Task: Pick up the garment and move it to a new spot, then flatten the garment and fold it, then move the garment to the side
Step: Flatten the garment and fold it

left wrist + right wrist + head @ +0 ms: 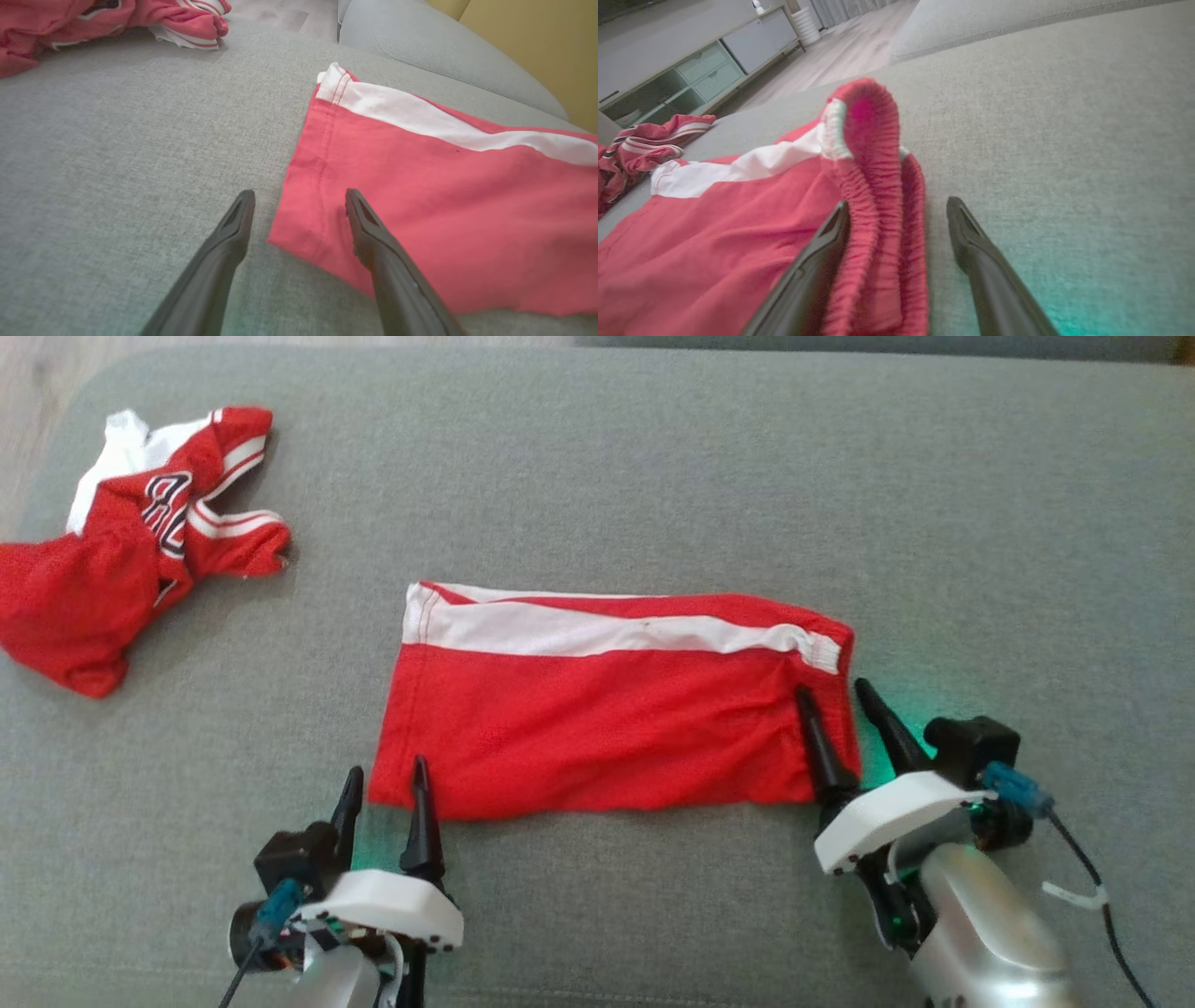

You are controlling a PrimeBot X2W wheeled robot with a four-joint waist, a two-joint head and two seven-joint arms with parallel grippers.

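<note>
Red cloth with 1 broad white stripe: the garment [607, 719] is a pair of shorts that lies flat as a wide rectangle in the middle of the head view. The stripe runs along its upper edge. At its right end there is a gathered elastic waistband, and at its left end a stitched hem. The fabric looks thin and soft, with small wrinkles near the lower edge.

At the lower left of the head view, the left gripper [387, 765] has its 2 dark fingers apart at the lower left corner of the garment. In the left wrist view, 1 finger lies over the red corner and the other over the bare grey surface; nothing is gripped.

At the lower right of the head view, the right gripper [831, 687] also has its fingers spread. In the right wrist view the puckered waistband stands up between them. 1 finger is over the red cloth and the other over the cushion.

Everything rests on a grey sofa cushion [934, 523] with a coarse woven texture. A crumpled red and white jersey [140, 541] lies well apart, at the upper left of the head view.
</note>
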